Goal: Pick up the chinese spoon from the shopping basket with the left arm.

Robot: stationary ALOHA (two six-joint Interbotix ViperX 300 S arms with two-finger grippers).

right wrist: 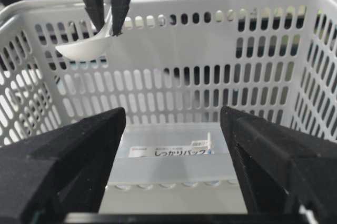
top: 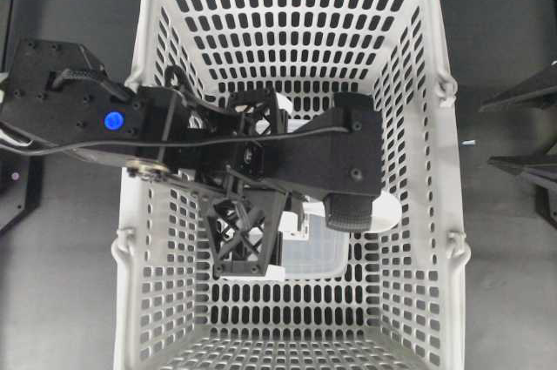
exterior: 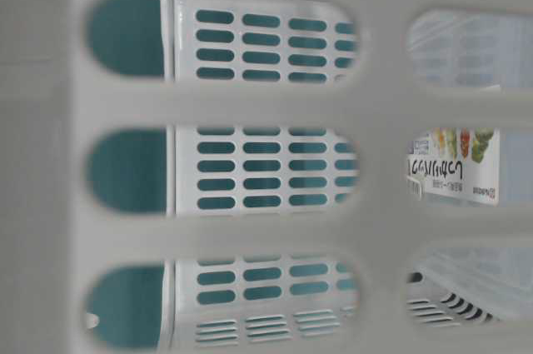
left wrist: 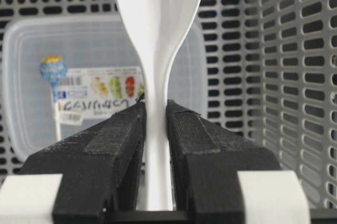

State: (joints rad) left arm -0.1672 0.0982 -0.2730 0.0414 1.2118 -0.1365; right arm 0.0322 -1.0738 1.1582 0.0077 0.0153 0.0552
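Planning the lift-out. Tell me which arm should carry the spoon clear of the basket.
Left. Its gripper is already shut on the spoon handle, above the basket floor. The right gripper is open and holds nothing.

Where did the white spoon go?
The chinese spoon is pinched by its handle in the left hand, held up inside the shopping basket above the clear box.

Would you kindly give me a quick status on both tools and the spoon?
Left tool shut on spoon, handle pinched, lifted above the box in the basket. Right tool open, empty, outside the basket. Nothing in the way.
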